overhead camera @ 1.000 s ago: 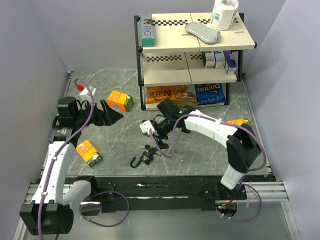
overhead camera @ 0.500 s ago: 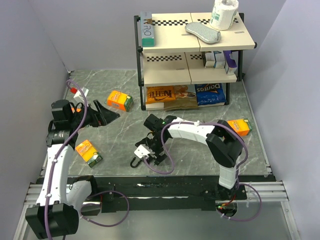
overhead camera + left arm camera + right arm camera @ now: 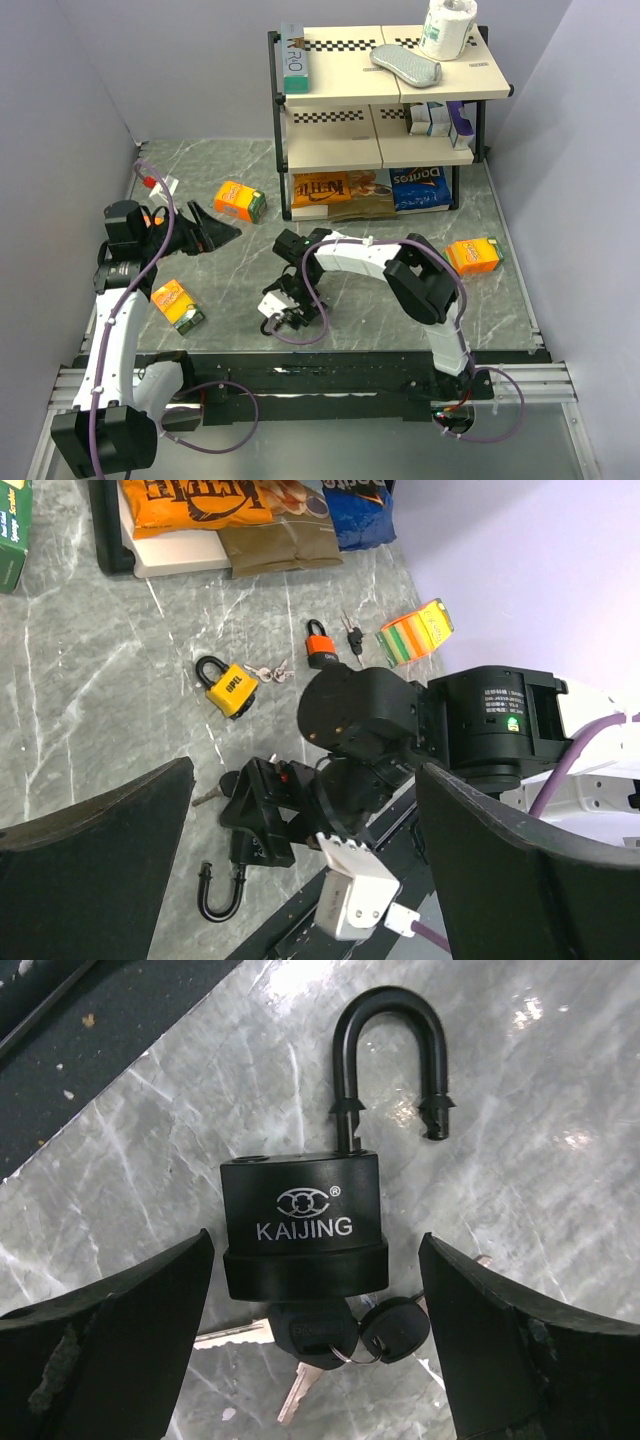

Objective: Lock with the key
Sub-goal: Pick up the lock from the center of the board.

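Right wrist: black padlock [image 3: 303, 1222] framed by wide-spread right hand [image 3: 315, 1260]

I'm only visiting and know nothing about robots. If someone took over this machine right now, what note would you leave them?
Left gripper: open, holding nothing, hovering at the left side of the table, away from the lock.
Right gripper: open, over the black padlock, one finger on each side, not touching it.
Black padlock: lies flat near the table's front edge. Its shackle is open, and a key appears to sit in the keyhole, with spare keys on its ring.
Done: right arm lined up over the lock.
Left: probably grip the lock, push the shackle shut and turn the key.
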### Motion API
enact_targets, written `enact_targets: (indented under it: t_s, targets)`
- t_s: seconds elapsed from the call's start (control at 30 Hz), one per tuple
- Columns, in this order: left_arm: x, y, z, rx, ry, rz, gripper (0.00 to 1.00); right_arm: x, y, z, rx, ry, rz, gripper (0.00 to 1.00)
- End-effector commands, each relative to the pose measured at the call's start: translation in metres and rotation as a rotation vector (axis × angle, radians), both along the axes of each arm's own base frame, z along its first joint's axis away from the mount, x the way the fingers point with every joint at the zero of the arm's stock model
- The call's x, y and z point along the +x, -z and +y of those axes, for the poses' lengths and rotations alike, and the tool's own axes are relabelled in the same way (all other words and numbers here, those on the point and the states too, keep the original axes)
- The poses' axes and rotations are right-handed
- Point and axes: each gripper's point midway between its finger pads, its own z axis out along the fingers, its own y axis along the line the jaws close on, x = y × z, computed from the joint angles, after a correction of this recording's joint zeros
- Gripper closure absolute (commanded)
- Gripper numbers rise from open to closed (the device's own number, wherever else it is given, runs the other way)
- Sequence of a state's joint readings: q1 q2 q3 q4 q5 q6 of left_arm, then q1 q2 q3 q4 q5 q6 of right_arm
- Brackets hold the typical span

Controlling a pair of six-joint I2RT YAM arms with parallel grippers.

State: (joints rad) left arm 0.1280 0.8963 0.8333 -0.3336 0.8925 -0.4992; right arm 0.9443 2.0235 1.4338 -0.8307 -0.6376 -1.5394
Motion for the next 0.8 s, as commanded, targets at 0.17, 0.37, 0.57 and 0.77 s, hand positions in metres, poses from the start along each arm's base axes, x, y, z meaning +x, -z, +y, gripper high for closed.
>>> enact_targets:
  t_s: [0.17,0.37,0.57,0.77]
  targets:
    - [0.001,0.0,0.002,0.014,-0.01,-0.021,0.03,-0.007,0.006,-0.003,-0.081,-0.059,-0.01,0.19]
    - [0.01,0.001,0.014,0.052,-0.098,-0.001,0.04,-0.01,0.009,-0.003,-0.085,-0.017,-0.021,0.45]
    - [0.023,-0.012,0.026,0.104,-0.161,-0.03,0.04,-0.011,-0.028,0.005,0.013,0.082,0.028,0.79]
    - [0.014,-0.021,0.014,0.187,0.014,-0.153,0.04,-0.008,-0.08,0.006,0.105,0.229,0.128,1.0]
